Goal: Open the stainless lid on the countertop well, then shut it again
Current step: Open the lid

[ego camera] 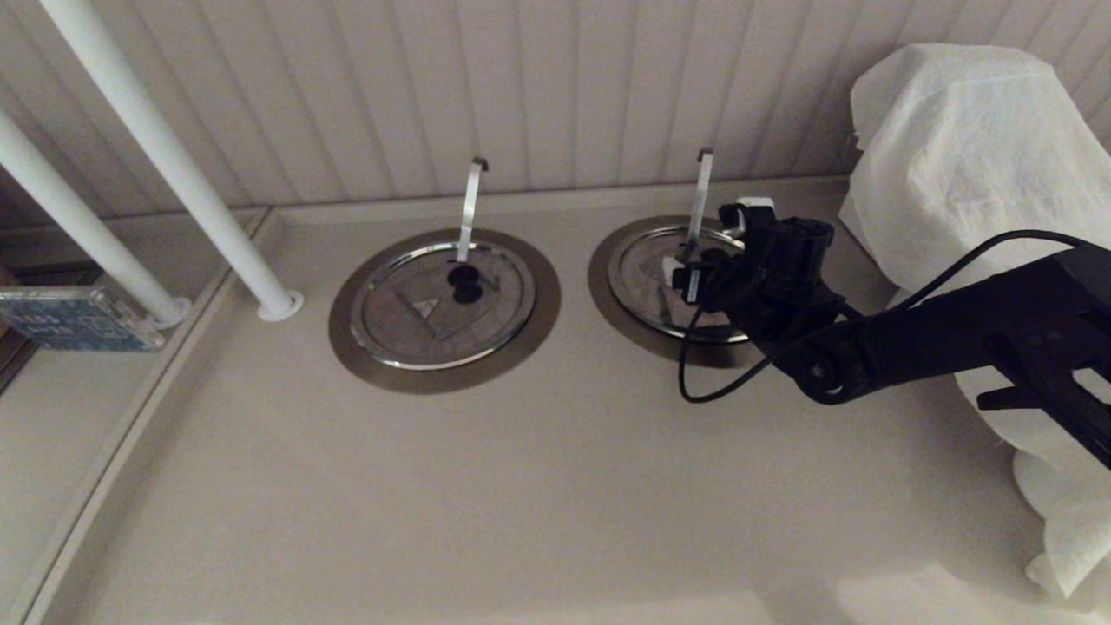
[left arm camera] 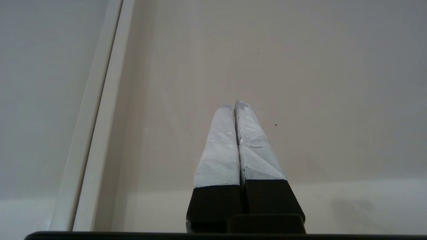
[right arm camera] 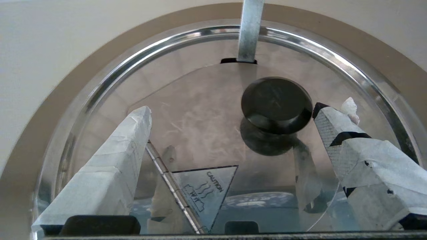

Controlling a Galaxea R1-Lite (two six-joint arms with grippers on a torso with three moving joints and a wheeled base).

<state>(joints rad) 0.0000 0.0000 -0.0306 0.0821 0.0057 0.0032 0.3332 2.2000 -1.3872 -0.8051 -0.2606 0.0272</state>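
Note:
The stainless lid [ego camera: 647, 273] [right arm camera: 200, 110] lies flat over the right-hand countertop well, whose brushed-steel ring [ego camera: 601, 278] [right arm camera: 66, 100] shows around it. The well's inside is hidden. A flat steel utensil handle [ego camera: 700, 195] [right arm camera: 250, 30] rises through the lid's slot. My right gripper [ego camera: 720, 247] [right arm camera: 233, 113] hovers low over the lid, open. The black knob [right arm camera: 276, 100] sits between its taped fingers [right arm camera: 133, 133], close to one of them, not gripped. A caution triangle [right arm camera: 206, 186] and a hinge line [right arm camera: 170, 186] mark the lid. My left gripper [left arm camera: 233, 104] is shut over bare counter.
A second steel lid [ego camera: 443, 304] with black knob [ego camera: 464, 282] and upright handle [ego camera: 469, 208] covers the left well. Two white poles [ego camera: 165, 156] stand at the left. A white cloth-covered bulk [ego camera: 972, 156] fills the right. The panelled wall runs behind.

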